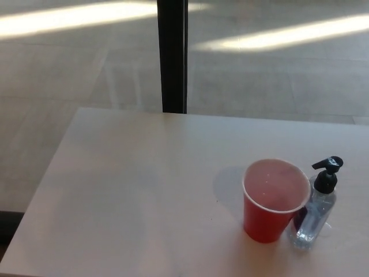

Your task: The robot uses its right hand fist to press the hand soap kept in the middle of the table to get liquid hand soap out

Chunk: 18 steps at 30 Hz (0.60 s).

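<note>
Head view: no robot hand shows, so I cannot tell if either is open or closed.
Soap bottle (316, 216): small, clear, looks light and tippy; stands near the right front of the desk (132, 190).
Pump (327, 171): black top, the spot to push straight down.
Red cup (274, 199): touching the bottle's left side, looks easy to knock.

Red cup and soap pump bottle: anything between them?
Nothing. In the head view the red cup overlaps the clear pump bottle on its left; no gap shows.
</note>
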{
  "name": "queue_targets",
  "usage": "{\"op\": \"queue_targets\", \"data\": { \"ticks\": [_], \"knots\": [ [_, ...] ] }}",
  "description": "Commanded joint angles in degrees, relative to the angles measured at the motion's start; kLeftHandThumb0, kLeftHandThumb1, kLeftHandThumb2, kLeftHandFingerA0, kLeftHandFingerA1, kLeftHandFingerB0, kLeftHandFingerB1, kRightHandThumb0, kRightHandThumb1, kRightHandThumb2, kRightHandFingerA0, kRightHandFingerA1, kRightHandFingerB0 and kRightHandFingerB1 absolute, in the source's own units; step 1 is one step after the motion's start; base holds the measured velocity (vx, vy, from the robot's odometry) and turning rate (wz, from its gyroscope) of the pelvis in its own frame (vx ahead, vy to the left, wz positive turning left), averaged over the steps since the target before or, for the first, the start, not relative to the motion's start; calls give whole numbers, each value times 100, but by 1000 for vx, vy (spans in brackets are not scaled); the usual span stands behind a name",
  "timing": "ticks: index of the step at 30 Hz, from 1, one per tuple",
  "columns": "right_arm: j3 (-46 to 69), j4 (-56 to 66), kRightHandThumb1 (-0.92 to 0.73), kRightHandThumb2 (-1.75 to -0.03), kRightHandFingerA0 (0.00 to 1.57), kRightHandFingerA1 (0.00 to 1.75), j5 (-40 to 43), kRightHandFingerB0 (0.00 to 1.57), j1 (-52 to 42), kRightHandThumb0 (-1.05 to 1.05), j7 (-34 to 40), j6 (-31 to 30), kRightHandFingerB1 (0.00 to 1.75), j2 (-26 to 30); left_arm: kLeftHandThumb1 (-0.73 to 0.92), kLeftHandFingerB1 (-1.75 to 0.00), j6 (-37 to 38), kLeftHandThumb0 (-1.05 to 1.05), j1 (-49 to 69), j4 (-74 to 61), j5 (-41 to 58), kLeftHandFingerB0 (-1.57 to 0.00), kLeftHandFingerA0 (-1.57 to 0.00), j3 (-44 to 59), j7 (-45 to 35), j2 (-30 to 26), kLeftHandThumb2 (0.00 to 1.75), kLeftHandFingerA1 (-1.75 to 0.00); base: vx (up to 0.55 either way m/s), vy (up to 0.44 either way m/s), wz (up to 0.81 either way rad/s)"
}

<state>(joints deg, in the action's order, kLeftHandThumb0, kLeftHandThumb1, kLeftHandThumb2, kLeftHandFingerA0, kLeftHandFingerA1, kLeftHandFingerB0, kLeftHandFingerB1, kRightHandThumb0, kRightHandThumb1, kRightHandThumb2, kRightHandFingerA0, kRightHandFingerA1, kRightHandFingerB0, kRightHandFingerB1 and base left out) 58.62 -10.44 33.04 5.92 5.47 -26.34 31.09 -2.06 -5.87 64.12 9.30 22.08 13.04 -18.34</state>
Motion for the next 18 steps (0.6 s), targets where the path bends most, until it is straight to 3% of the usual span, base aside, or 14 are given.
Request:
{"op": "queue_targets", "data": {
  "ticks": [1, 4, 5, 6, 7, 8, 9, 10, 11, 12, 13, 14, 17, 18],
  "knots": [
    [1324, -2252, -64, -123, 111, 122, -93, 99, -748, -61, 1408, 1013, 122, -204, 90, -115, -52, -44, 116, -1, -9, -24, -47, 42, 16, -226, 121, -141, 0, 0, 0],
    [1224, -2783, -68, -126, 110, 122, -183, 87, -822, -58, 1476, 1272, 112, -230, 89, -114, -100, -43, 128, -89, 63, -20, -45, 112, 72, -186, 122, -142, 0, 0, 0],
    [1230, -2902, -66, -110, 93, 131, -170, 73, -816, -57, 1518, 1293, 148, -215, 89, -104, -85, -43, 109, -16, 67, -18, -43, 122, 85, -189, 122, -131, 0, 0, 0],
    [1208, -2941, -65, -110, 87, 129, -172, 67, -846, -55, 1502, 1317, 129, -261, 92, -95, -86, -43, 108, 16, 72, -27, -54, 125, 64, -197, 118, -117, 0, 0, 0],
    [1168, -2834, -67, -112, 79, 127, -187, 63, -903, -57, 1459, 1303, 122, -363, 91, -93, -56, -45, 127, 29, 91, -23, -54, 140, 22, -188, 120, -122, 0, 0, 0],
    [1115, -2839, -66, -112, 76, 127, -214, 54, -936, -57, 1412, 1306, 123, -394, 91, -90, -44, -43, 141, 35, 68, -26, -54, 118, 7, -189, 123, -114, 0, 0, 0],
    [950, -2940, -72, -105, 70, 125, -285, 45, -1016, -59, 1255, 1239, 109, -441, 90, -94, -8, -42, 189, -15, 9, -28, -53, 65, 8, -177, 124, -111, 0, 0, 0],
    [898, -2985, -72, -105, 70, 125, -299, 45, -1036, -59, 1208, 1224, 109, -450, 90, -94, 9, -42, 206, -37, 4, -28, -53, 61, 10, -168, 124, -111, 0, 0, 0],
    [391, -3163, -78, -102, 102, 150, -750, 71, -1130, -61, 1410, 916, 95, -335, 91, -91, -42, -42, 178, -21, 69, -22, -52, 129, 72, -140, 119, -118, 0, 0, 0],
    [356, -3219, -78, -102, 102, 150, -725, 71, -1126, -61, 1417, 954, 95, -300, 91, -91, -40, -42, 182, -23, 69, -22, -52, 134, 71, -130, 119, -118, 0, 0, 0],
    [322, -3172, -79, -103, 112, 151, -672, 79, -1122, -60, 1406, 989, 96, -379, 91, -92, 10, -41, 185, 17, 62, -23, -54, 136, 59, -126, 120, -119, 0, 0, 0],
    [259, -3127, -68, -119, 91, 107, -626, 71, -1116, -59, 1381, 1137, 89, -568, 91, -89, 40, -41, 201, 42, 48, -20, -54, 128, -17, -146, 122, -119, 0, 0, 0],
    [165, -3288, -64, -121, 89, 98, -571, 70, -1056, -51, 1385, 1388, 88, -626, 89, -85, 81, -40, 190, 136, 3, -20, -54, 112, -47, -178, 124, -112, 0, 0, 0],
    [-5, -3338, -34, -141, 84, 112, -654, 82, -1084, -33, 1285, 1462, 121, -683, 90, -91, 75, -41, 199, 118, 2, -22, -55, 115, -8, -174, 121, -123, 0, 0, 0]
  ]
}}
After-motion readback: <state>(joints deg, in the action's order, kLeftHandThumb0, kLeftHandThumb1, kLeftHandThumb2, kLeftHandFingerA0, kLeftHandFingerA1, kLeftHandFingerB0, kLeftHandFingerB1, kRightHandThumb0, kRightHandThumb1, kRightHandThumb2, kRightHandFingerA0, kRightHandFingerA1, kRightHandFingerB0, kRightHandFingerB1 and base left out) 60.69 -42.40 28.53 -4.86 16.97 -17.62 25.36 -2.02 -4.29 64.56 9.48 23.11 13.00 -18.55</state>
